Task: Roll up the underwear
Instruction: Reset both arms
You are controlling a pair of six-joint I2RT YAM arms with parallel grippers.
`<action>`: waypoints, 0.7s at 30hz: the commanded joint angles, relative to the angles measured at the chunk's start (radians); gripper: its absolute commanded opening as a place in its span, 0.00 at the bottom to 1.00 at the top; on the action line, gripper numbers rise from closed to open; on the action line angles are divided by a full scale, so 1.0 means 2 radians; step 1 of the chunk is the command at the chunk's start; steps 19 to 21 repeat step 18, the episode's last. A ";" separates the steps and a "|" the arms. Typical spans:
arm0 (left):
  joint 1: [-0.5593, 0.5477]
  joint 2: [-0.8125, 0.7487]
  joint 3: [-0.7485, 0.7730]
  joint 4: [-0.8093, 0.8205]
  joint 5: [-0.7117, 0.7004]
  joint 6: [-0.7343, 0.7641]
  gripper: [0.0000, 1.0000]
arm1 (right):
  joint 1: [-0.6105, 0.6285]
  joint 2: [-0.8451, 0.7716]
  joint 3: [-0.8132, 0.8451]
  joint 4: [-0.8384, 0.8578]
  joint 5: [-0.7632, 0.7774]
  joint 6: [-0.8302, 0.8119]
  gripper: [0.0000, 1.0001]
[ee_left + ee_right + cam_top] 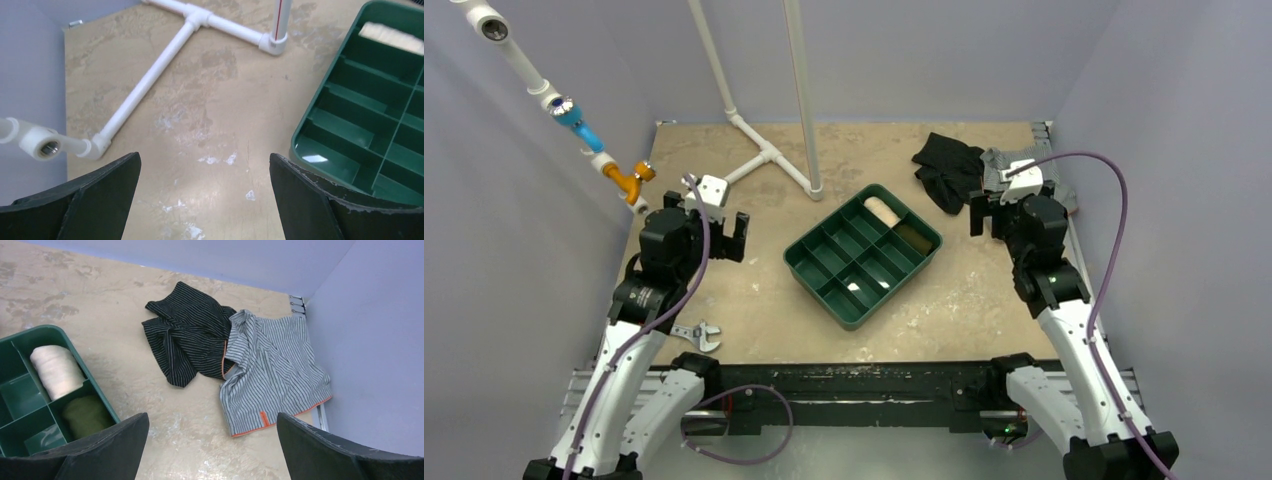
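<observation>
The underwear is a small dark olive roll lying in a right-hand compartment of the green divided tray. It also shows in the right wrist view, beside a cream roll in the neighbouring compartment. My left gripper hovers left of the tray, open and empty over bare table. My right gripper hovers right of the tray, open and empty, with the tray's corner at its left finger.
A black striped garment and a grey striped garment lie crumpled at the far right corner. A white PVC pipe frame stands at the back left. A wrench lies near the left arm's base.
</observation>
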 commanded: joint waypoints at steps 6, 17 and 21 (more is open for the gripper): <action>0.021 -0.026 -0.068 0.064 0.015 -0.008 1.00 | -0.003 -0.049 -0.013 0.019 0.015 -0.017 0.99; 0.026 -0.020 -0.079 0.072 0.004 -0.002 1.00 | -0.002 -0.045 -0.047 0.038 0.045 -0.062 0.99; 0.026 -0.018 -0.078 0.071 0.004 -0.001 1.00 | -0.003 -0.040 -0.045 0.034 0.044 -0.064 0.99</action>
